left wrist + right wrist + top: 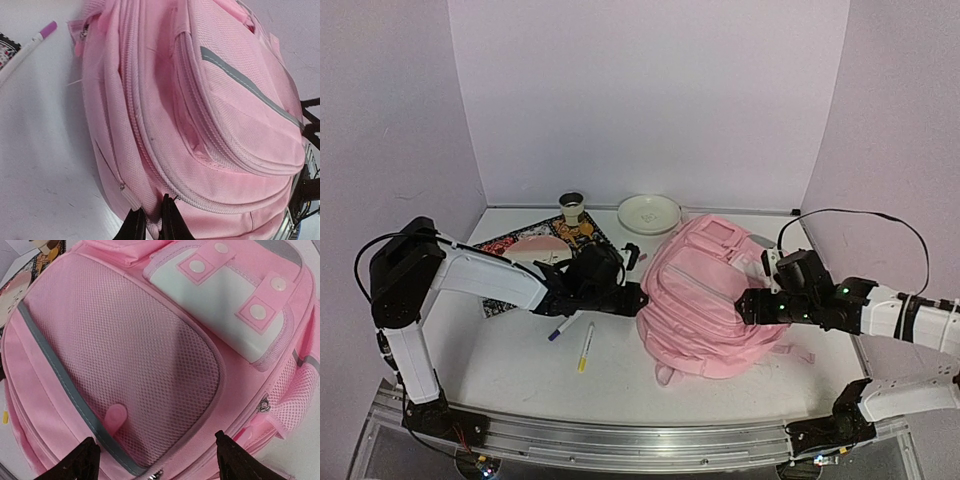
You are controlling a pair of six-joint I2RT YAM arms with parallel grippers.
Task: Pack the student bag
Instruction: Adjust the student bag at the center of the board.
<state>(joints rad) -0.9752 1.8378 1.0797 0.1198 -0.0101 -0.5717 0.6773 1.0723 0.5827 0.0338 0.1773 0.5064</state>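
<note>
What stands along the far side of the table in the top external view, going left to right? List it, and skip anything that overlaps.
Small cup → white plate → student bag.

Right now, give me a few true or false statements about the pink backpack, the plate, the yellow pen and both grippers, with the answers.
1. The right gripper is open over the mesh pocket of the student bag. True.
2. The white plate rests on top of the bag. False: it sits on the table behind the bag.
3. The left gripper is pinched nearly shut on the bag's edge. True.
4. The yellow pen is already inside the bag. False: it lies on the table, left of the bag.
</note>
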